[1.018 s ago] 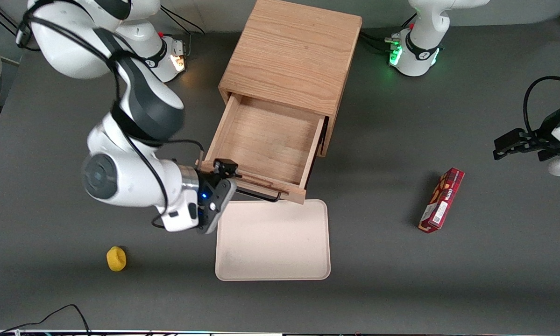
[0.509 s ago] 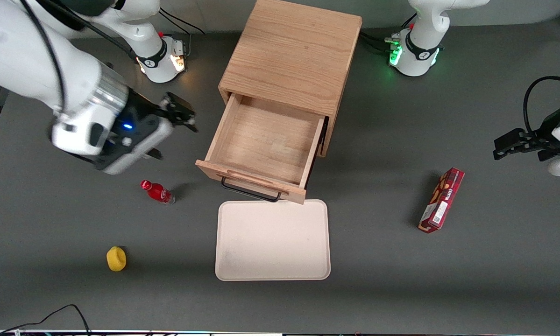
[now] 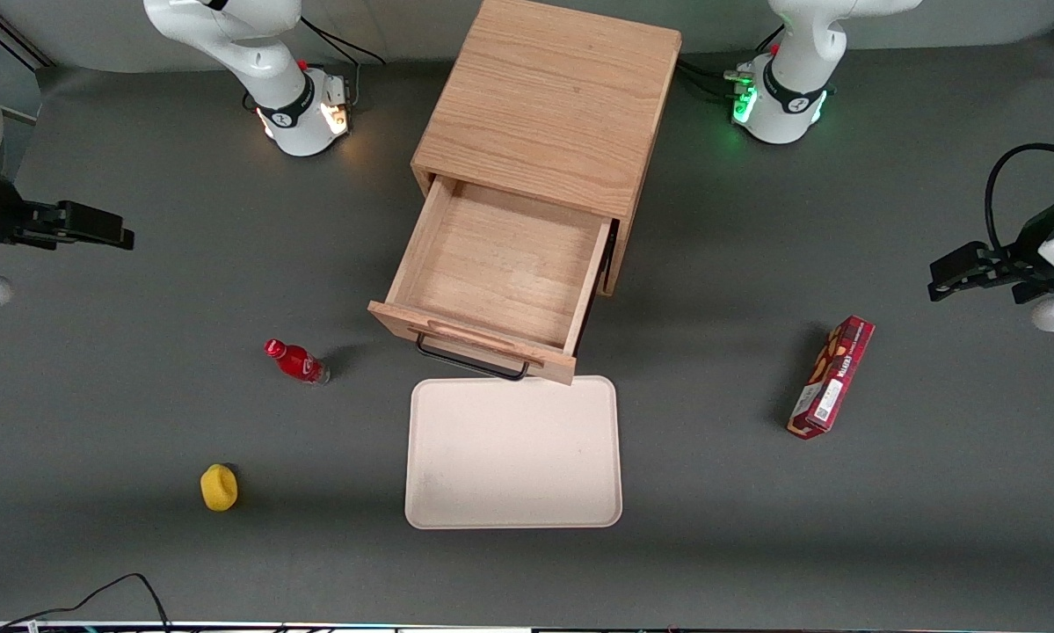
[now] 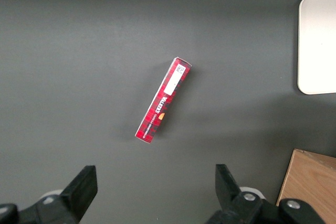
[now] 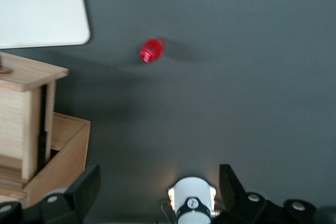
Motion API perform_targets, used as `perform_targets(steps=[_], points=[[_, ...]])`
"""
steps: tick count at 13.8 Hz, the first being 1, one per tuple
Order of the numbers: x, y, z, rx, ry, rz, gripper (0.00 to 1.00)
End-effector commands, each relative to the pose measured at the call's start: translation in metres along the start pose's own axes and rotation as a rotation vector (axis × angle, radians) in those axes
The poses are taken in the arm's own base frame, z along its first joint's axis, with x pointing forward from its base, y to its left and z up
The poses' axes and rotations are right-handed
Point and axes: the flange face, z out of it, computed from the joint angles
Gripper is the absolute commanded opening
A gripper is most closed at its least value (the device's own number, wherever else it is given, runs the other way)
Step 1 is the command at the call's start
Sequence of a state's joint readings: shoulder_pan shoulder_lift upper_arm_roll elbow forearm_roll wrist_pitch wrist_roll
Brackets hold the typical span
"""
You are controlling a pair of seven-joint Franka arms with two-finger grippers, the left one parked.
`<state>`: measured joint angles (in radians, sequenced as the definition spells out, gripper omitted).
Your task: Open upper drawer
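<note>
The wooden cabinet (image 3: 548, 97) stands in the middle of the table. Its upper drawer (image 3: 500, 264) is pulled well out and shows an empty wooden inside. The black handle (image 3: 469, 359) hangs on the drawer's front, just above the tray's edge. My right gripper (image 3: 115, 234) is far off toward the working arm's end of the table, apart from the drawer and holding nothing. In the right wrist view the gripper (image 5: 157, 187) is open, with its fingers (image 5: 84, 187) spread wide over bare table, and the drawer's side (image 5: 21, 124) shows at the edge.
A cream tray (image 3: 513, 453) lies in front of the drawer. A red bottle (image 3: 296, 361) lies beside the drawer front, and a yellow object (image 3: 219, 487) sits nearer the camera. A red box (image 3: 832, 376) lies toward the parked arm's end. The arm's base (image 3: 302, 110) stands beside the cabinet.
My right gripper has left the drawer's front and swung away toward the working arm's end of the table. The red bottle is now uncovered. The drawer stays open.
</note>
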<state>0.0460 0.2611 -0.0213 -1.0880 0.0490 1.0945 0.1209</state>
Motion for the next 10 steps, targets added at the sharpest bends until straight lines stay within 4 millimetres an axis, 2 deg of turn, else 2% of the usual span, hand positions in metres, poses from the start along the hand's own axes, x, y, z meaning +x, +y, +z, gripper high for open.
perform_targets(steps=[1,2,4,5,8,10], points=[[-0.066,0.007,0.027,0.02,0.043,0.044,1.0],[-0.087,0.01,0.049,0.033,0.079,0.076,1.0],[-0.101,0.003,0.062,0.039,0.129,0.102,1.0],[-0.1,0.0,0.062,0.037,0.127,0.095,1.0],[-0.071,-0.012,0.059,0.012,0.105,0.085,1.0],[-0.059,-0.015,0.051,0.005,0.075,0.086,1.0]])
